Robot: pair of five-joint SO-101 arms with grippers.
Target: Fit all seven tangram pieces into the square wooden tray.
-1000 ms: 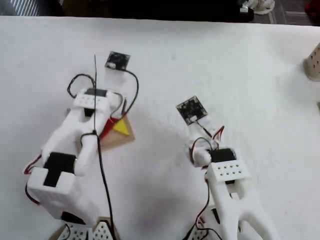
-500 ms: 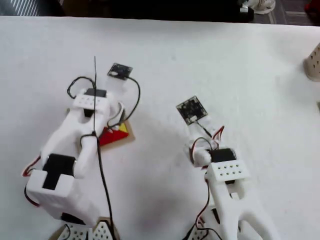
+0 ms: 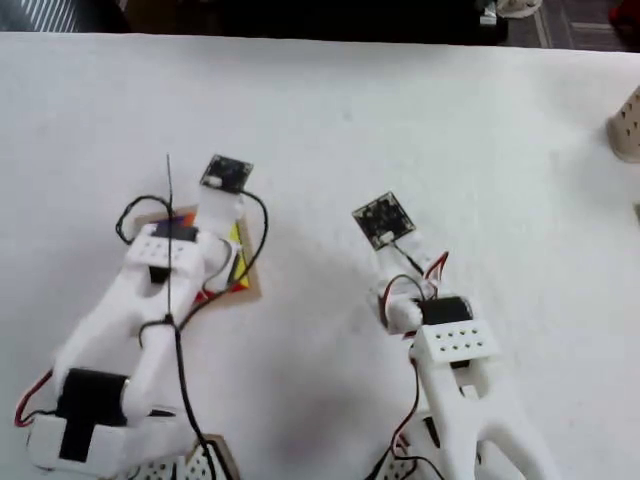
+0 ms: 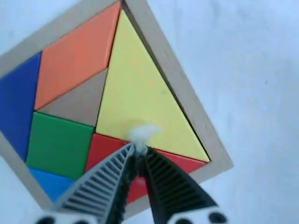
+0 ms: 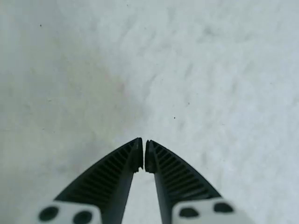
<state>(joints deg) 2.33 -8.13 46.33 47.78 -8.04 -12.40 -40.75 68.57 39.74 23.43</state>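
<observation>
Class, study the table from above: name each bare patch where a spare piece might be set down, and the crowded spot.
Bare table stretches beyond both arms to the far edge, and between the left arm and right arm. Crowded: the tray under the left arm.

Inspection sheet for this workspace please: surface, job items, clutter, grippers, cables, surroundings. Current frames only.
Surface: white table, cloth-like texture.
Job's things: square wooden tray holds yellow triangle, orange piece, green square, red piece, dark blue piece, light blue piece; one triangular spot looks wood-coloured, seemingly unfilled.
Clutter: beige perforated object at the table's right edge.
Grippers: left gripper jaws shut, tip over the yellow-red seam; right gripper jaws shut above the table.
Cables: black cable loops beside the left arm's wrist; red wires on the right arm.
Surroundings: dark strip beyond the far edge, details unclear.
</observation>
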